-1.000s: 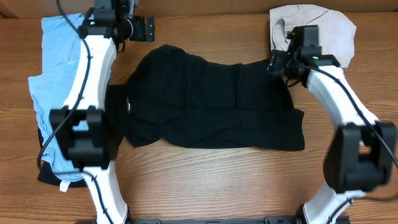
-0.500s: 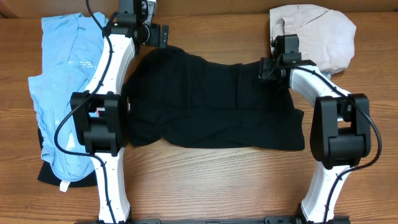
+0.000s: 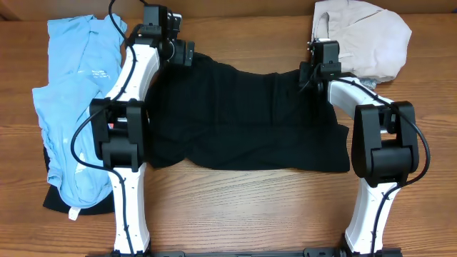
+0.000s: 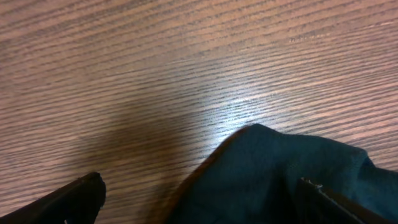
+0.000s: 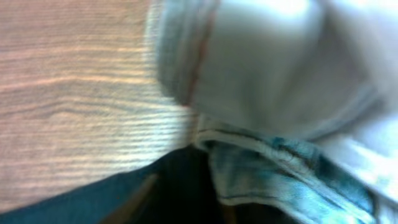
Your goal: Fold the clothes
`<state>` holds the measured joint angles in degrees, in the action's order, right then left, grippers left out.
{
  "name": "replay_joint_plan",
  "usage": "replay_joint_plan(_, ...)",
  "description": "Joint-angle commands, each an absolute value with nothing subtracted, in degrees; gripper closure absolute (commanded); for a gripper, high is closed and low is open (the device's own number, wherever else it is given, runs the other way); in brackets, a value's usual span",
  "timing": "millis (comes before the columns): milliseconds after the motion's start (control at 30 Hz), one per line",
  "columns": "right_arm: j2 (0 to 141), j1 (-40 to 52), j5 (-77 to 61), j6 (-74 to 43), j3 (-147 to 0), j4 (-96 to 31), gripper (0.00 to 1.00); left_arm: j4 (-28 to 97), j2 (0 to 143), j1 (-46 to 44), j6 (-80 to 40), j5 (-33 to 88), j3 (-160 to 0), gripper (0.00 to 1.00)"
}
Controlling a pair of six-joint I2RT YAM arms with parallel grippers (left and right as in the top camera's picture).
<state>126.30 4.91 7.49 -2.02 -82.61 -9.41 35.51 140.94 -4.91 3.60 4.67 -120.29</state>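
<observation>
While I'm holding the left gripper (image 4: 200, 185) open over a corner of the black shirt (image 4: 298, 168), right gripper (image 3: 308, 73) likely near fabric, blurred, cannot tell its state.

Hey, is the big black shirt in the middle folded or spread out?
Spread out. The black shirt lies wide and rumpled across the table in the overhead view, with uneven edges and no tidy fold visible.

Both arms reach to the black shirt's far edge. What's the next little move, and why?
Likely the left gripper dips and closes on the corner of the black shirt: its fingers stand open, that corner lying between them on the table.
</observation>
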Motion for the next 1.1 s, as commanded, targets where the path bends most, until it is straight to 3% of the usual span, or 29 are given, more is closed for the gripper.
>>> replay_joint_plan(0,127.85,4.71,7.88,-1.45,-84.44,-8.45,0.67,35.29,142.82,-5.63,4.73,4.51,-121.56,0.01)
replay_joint_plan(233,127.85,4.71,6.68,-1.48,-84.44,-8.62,0.68,33.47,143.15,-6.26,4.78,5.43,-121.56,0.00)
replay_joint_plan(633,127.85,4.71,6.35,-1.72,-84.44,-9.30,0.69,29.50,145.82,-7.03,10.37,18.31,-121.56,0.00)
replay_joint_plan(767,127.85,4.71,6.35,-1.72,-84.44,-9.50,0.69,29.52,147.02,-7.75,11.68,18.26,-121.56,0.04)
replay_joint_plan(833,127.85,4.71,6.35,-1.72,-84.44,-9.65,0.69,29.26,147.35,-8.12,11.84,18.22,-121.56,0.12)
replay_joint_plan(867,127.85,4.71,6.35,-1.72,-84.44,-9.72,0.69,28.97,147.35,-8.23,11.79,18.02,-121.56,0.20)
replay_joint_plan(933,127.85,4.71,6.37,-1.98,-84.44,-9.89,0.73,28.10,147.33,-8.43,11.79,17.80,-121.62,0.59)
replay_joint_plan(967,127.85,4.71,6.35,-2.22,-84.44,-9.93,0.78,27.68,147.33,-8.49,11.73,17.82,-121.82,0.67)
replay_joint_plan(1067,127.85,4.71,6.07,-3.29,-84.44,-9.91,0.91,27.35,147.33,-8.56,11.55,17.58,-122.80,0.78)
